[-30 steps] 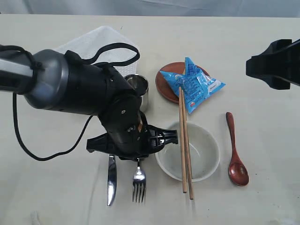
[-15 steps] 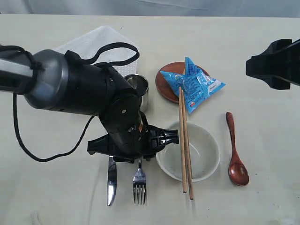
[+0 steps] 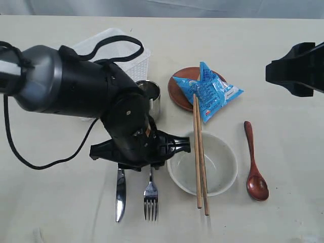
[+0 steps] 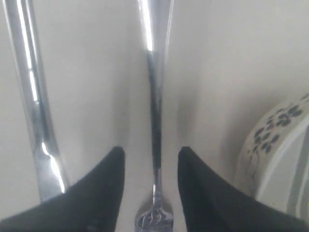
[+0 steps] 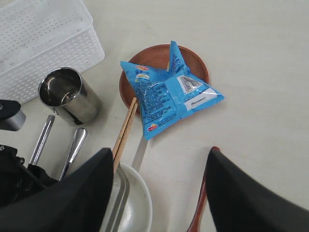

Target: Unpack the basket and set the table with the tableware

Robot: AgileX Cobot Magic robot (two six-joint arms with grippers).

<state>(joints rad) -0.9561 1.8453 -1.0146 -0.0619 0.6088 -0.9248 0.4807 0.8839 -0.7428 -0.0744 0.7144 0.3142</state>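
1. Start with the table [image 3: 283, 212]: carries nearly all the tableware already, so probably close to finished.
2. Find the basket [image 5: 38, 34] at the far left, behind the left arm. Cannot tell whether anything remains inside.
3. Look at the left gripper [image 4: 149, 159], low over the cutlery: fingers parted either side of the fork [image 4: 155, 96] handle, clear of it, grasping nothing. Could clip that handle if lifted crooked, skewing it into the knife [image 4: 29, 96] lying parallel just beside.
4. Note the right gripper [image 5: 157, 159], raised at the right edge: jaws spread wide, empty.
5. Mind the bowl [image 3: 223, 162], just beside the left gripper, with the chopsticks [image 3: 199, 152] laid across its rim. A sideways nudge may roll them off.
6. Watch the snack packet [image 5: 166, 94], sprawled over the plate [image 5: 193, 60] and meeting the chopstick tips. Tugging it away may drag those tips along.
7. Beware the cup [image 5: 65, 94], upright between basket and plate, close under the left arm. Risks toppling on a careless sweep back.
8. Leave the spoon [image 3: 254, 172], right of the bowl and apart from it; least likely to be disturbed.
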